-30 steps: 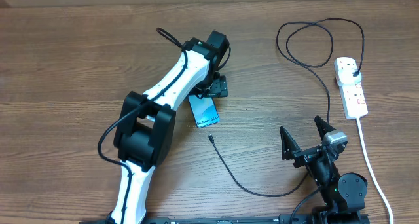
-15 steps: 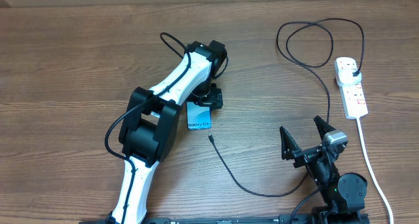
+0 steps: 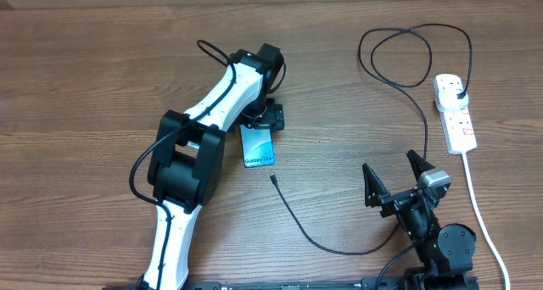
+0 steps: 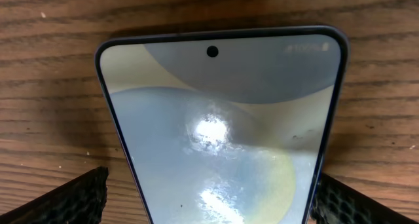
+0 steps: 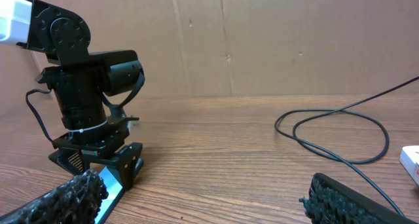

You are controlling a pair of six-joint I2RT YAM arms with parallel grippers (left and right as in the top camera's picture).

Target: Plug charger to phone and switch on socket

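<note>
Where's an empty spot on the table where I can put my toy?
Bare wood lies left of the left arm, and in the middle between the phone and the charger cable. The right side is crowded: cable loop, socket, white cord, right fingers.

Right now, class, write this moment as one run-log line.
left jaws: open, straddling Galaxy phone | right jaws: open, empty | charger tip: lying loose, unplugged | charger plug: in power strip
</note>
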